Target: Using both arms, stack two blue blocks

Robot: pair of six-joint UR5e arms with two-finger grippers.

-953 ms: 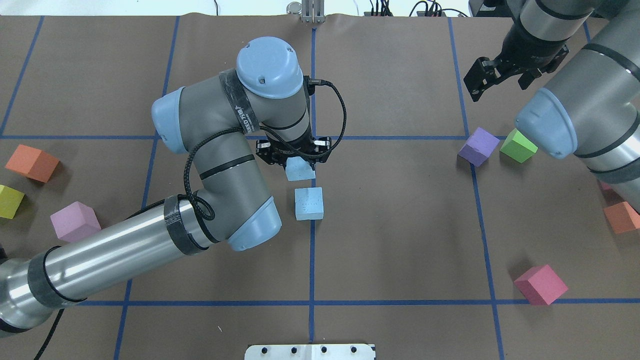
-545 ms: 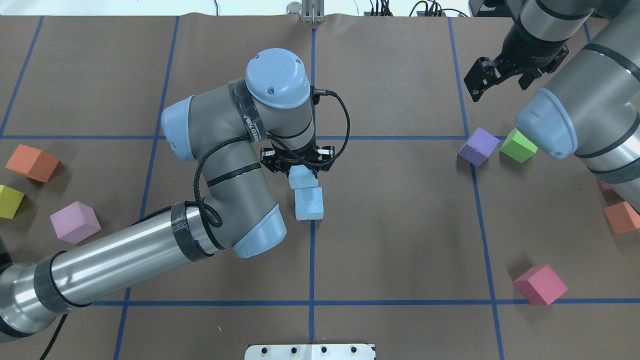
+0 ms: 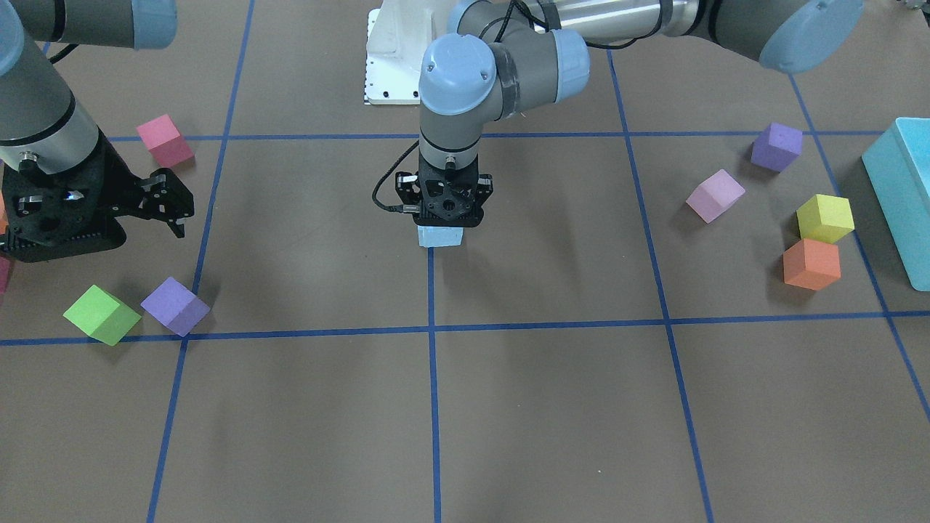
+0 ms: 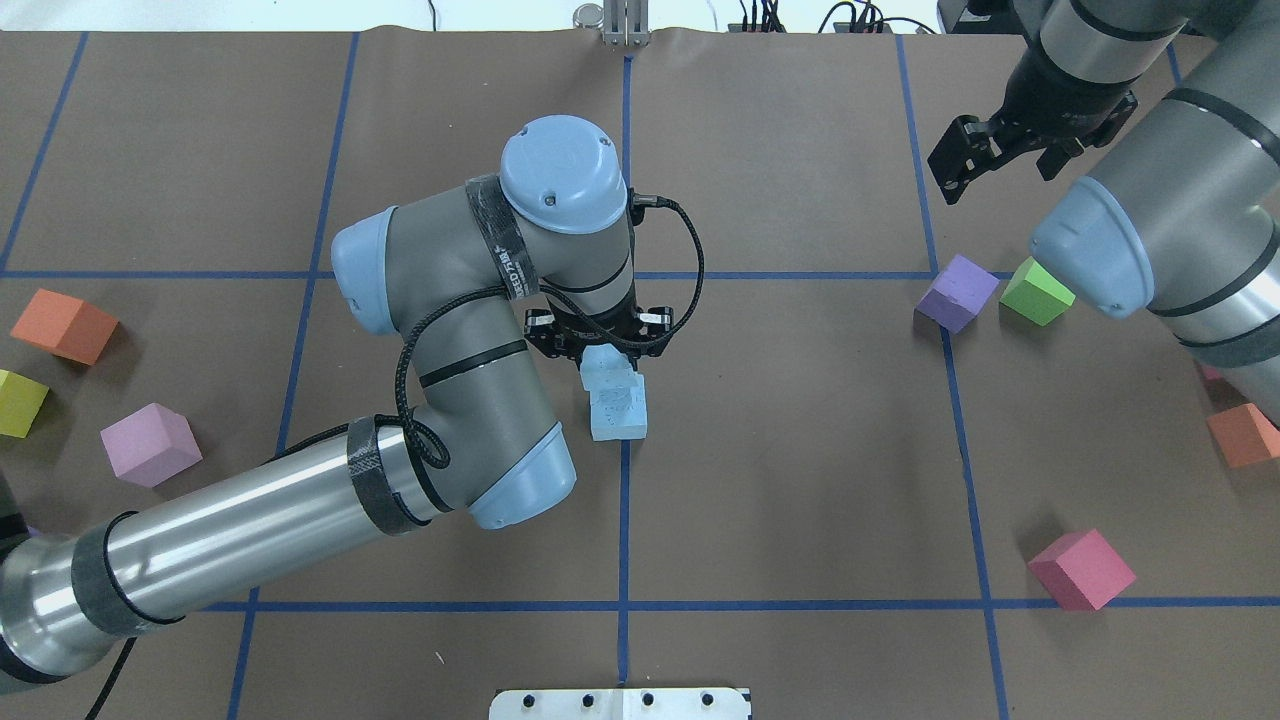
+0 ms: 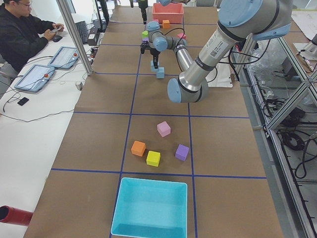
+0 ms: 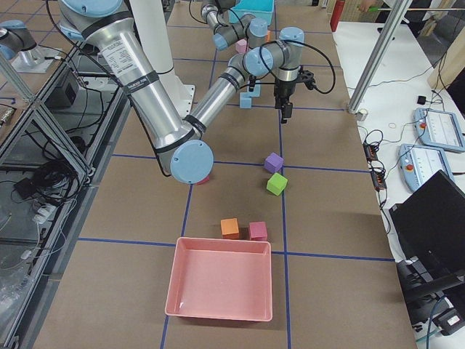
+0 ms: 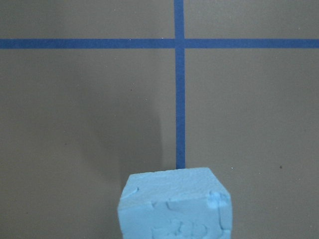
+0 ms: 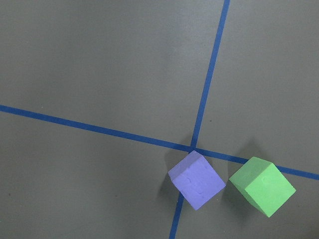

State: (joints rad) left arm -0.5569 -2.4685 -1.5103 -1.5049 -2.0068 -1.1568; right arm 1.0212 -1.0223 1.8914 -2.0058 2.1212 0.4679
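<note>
Blue block (image 4: 604,368), pinched by left fingers (image 4: 634,352), hangs over the far edge of the other block (image 4: 620,415) mid-table (image 4: 800,450). Centring and release seem left to do. Right fingers (image 4: 948,165) are spread, empty, well apart.

Two blue blocks: pale sky-blue foam cubes of equal size, with speckled faces.

Upper blue block (image 4: 601,369): clamped between the fingers of the left gripper (image 4: 603,356), level and clear of the table (image 4: 800,450).

Lower blue block (image 4: 621,415): flat on the table at mid-table, just to the near side of the upper one. Their outlines overlap in the overhead view; cannot tell whether they touch.

Left arm (image 4: 250,535): enters from the near left, wrist pointing straight down.

Right arm (image 4: 1170,230): at the far right. Right gripper (image 4: 998,165) has its jaws spread, well apart from both blocks.
</note>
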